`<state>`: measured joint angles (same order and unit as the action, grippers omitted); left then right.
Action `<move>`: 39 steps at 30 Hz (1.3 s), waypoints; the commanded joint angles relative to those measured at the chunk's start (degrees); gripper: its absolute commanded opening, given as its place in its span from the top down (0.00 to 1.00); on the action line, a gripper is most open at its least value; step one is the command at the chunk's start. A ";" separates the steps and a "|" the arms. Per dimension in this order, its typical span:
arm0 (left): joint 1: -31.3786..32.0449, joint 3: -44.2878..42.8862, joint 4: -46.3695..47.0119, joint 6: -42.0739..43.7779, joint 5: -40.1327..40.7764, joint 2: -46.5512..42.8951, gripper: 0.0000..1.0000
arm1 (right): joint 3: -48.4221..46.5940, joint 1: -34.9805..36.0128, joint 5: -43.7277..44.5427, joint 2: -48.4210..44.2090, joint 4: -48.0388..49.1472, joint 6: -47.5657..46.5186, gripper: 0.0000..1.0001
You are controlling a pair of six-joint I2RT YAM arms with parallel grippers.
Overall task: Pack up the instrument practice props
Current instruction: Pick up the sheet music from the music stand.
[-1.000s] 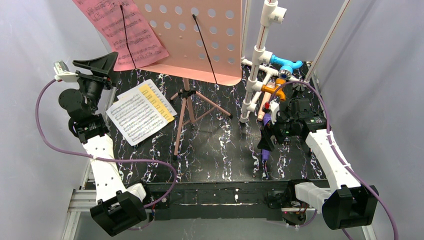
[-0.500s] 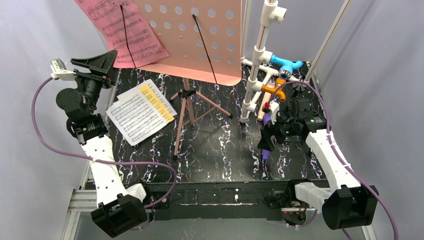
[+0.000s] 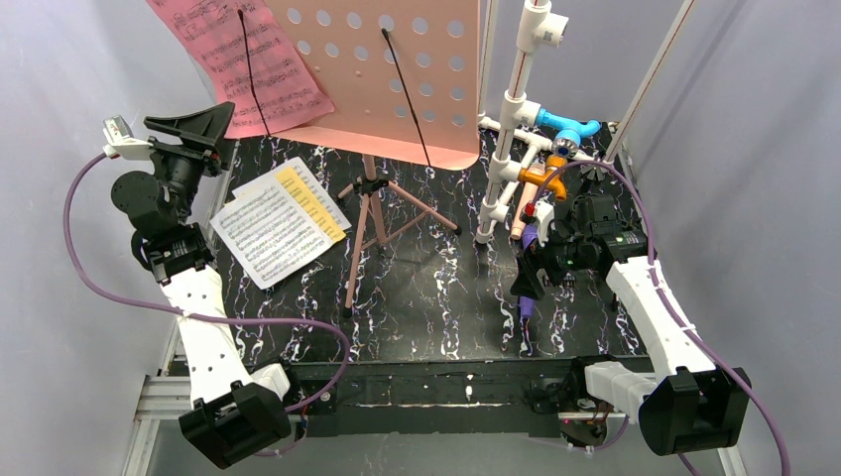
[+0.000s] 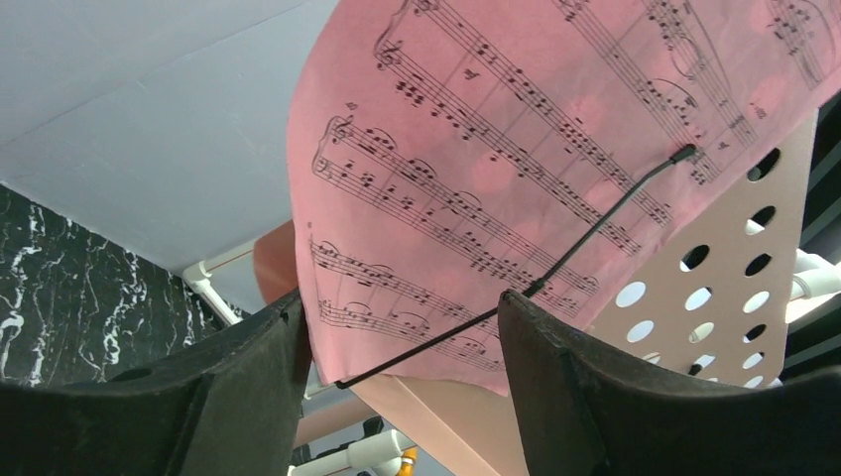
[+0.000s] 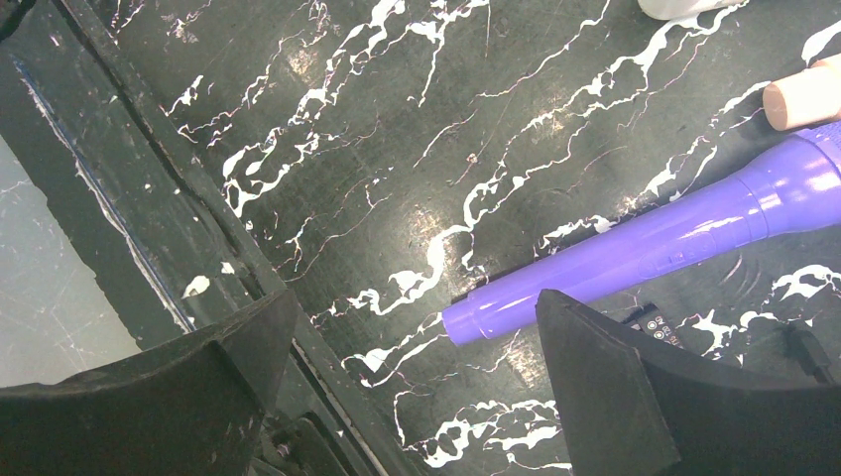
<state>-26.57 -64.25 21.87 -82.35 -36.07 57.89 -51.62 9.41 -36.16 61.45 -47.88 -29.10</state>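
Left claw (image 4: pixel 399 309) gapes empty at one pink page (image 4: pixel 476 129); right claw (image 5: pixel 415 305) gapes empty over one purple microphone (image 5: pixel 645 248).

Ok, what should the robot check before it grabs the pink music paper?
1. Left gripper open: ok.
2. Pink music page showing between its fingers in the wrist view: ok.
3. Fingers touching the page: cannot tell.
4. Black wire holder off the page: not ok, it lies across it.
5. Right gripper open and empty: ok; the purple microphone lies on the marbled table.
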 commanded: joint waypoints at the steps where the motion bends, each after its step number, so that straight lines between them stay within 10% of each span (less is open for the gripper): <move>1: -0.33 -1.25 -0.37 1.90 -0.66 0.54 0.41 | -0.16 0.26 -0.66 -1.15 0.41 -0.25 0.00; 10: -0.15 -2.26 -0.40 2.93 -1.42 0.35 1.00 | -0.16 0.26 -0.66 -1.20 0.36 -0.25 0.00; 39: -3.89 9.95 -2.30 6.68 1.25 -4.76 1.00 | 0.37 0.26 -0.26 -1.51 0.68 -0.60 0.00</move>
<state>-29.91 -55.94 19.68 -78.17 -35.18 55.46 -51.57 9.41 -36.14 61.06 -47.86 -29.12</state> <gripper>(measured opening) 0.008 1.001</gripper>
